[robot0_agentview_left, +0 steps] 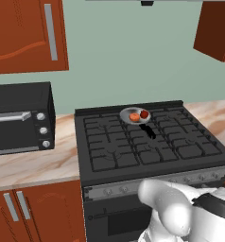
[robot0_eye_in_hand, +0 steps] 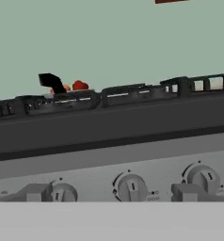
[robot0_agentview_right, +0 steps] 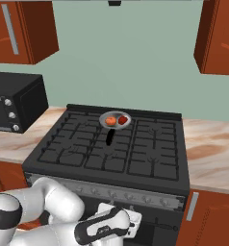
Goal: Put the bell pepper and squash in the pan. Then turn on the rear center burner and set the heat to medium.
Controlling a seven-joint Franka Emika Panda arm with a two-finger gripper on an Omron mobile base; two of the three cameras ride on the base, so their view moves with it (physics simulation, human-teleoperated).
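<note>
Bell pepper point(robot0_agentview_left: 144, 114) and squash point(robot0_agentview_left: 134, 117) both sit inside the pan point(robot0_agentview_left: 128, 112), touching or nearly so, on the grates at the back middle of the black range point(robot0_agentview_left: 109, 146), over the rear center burner point(robot0_agentview_right: 117, 129), which the pan mostly hides. The pan's short black handle point(robot0_agentview_left: 148, 131) points toward the front of the stove.

From where I stand, the arm is folded low in front of the range, and the gripper point(robot0_eye_in_hand: 111, 194) faces the grey control panel point(robot0_eye_in_hand: 109, 160). Its two dark fingertips point(robot0_eye_in_hand: 36, 192) stand spread as wide as they go, with nothing between them but the panel beyond. A round knob point(robot0_eye_in_hand: 131, 187) lies between the fingers, closer to the right one; another knob point(robot0_eye_in_hand: 63, 193) sits just beside the left fingertip, and a third point(robot0_eye_in_hand: 203, 179) is just above the right fingertip. Whether the tips touch the panel I cannot tell. Far beyond and above the left finger, over the stove's front edge, the pan handle sticks up with the red and orange vegetables just behind it.

A black toaster oven point(robot0_agentview_left: 21, 118) stands on the counter point(robot0_agentview_left: 34, 165) left of the range.
</note>
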